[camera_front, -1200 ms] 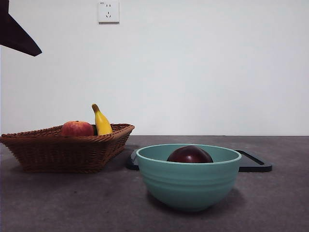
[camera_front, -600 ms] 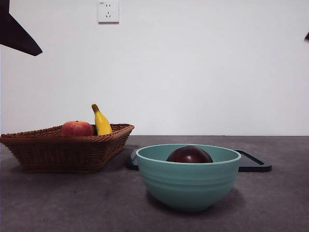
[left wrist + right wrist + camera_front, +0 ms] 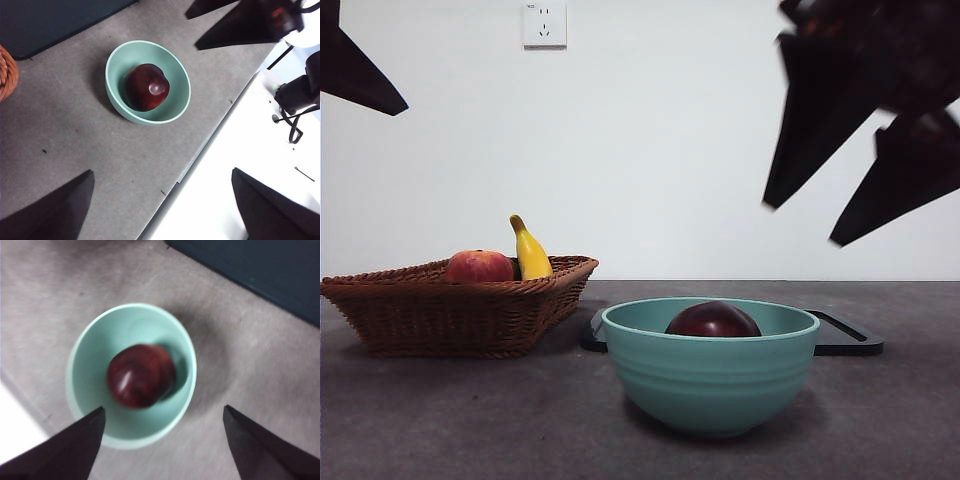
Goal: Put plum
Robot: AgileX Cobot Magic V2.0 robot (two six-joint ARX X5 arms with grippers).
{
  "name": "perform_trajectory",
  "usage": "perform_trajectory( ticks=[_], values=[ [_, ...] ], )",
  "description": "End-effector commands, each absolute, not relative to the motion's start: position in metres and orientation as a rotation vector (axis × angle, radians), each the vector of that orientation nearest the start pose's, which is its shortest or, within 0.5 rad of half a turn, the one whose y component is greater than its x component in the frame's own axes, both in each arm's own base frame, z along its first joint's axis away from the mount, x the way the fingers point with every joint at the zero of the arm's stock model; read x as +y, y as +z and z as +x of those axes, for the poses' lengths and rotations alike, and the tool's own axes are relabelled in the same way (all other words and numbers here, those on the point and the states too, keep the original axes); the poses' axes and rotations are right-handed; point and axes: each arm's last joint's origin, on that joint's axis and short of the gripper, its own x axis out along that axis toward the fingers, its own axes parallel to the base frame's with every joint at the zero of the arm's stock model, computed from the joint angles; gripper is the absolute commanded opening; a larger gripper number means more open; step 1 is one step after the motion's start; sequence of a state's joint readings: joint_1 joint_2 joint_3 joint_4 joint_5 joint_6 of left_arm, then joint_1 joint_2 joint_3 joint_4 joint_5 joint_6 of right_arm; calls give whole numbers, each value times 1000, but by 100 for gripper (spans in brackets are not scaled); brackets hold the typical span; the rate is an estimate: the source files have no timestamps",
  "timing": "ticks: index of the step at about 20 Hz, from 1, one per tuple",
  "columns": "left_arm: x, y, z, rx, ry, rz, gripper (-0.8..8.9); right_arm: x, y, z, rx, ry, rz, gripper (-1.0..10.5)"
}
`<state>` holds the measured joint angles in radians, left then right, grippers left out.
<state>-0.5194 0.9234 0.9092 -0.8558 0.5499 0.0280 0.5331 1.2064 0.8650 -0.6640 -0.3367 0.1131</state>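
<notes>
Nearest us, the bowl [image 3: 711, 362] sits on the tabletop [image 3: 470, 420] with the plum [image 3: 713, 320] lying inside it, untouched; above and to one side hangs the right gripper [image 3: 840, 210], jaws spread wide and empty; this looks like the reach, with the grasp not yet made; next it must drop straight over the plum, jaws clear of the rim, then close; farther back, the tray [image 3: 845, 338] and basket [image 3: 460, 310]; the left gripper [image 3: 160, 205] waits high, jaws apart, holding nothing.
</notes>
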Motion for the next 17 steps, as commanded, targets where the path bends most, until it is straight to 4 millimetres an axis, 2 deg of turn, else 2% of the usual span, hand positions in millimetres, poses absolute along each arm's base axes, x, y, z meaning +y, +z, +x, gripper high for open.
perform_trajectory(
  ticks=[1, 4, 8, 10, 17],
  values=[
    [-97, 302, 138, 880, -1027, 17, 436, 135, 232, 199, 1099, 713, -23, 376],
    [-97, 302, 138, 880, -1027, 17, 436, 147, 215, 209, 1124, 697, -55, 316],
    [-97, 302, 138, 882, -1027, 16, 436, 154, 198, 219, 1144, 659, -85, 314],
    [-97, 302, 138, 882, -1026, 16, 436, 155, 193, 222, 1155, 655, -88, 305],
    [-97, 302, 138, 881, -1026, 15, 436, 158, 187, 225, 1163, 656, -91, 130]
  ],
)
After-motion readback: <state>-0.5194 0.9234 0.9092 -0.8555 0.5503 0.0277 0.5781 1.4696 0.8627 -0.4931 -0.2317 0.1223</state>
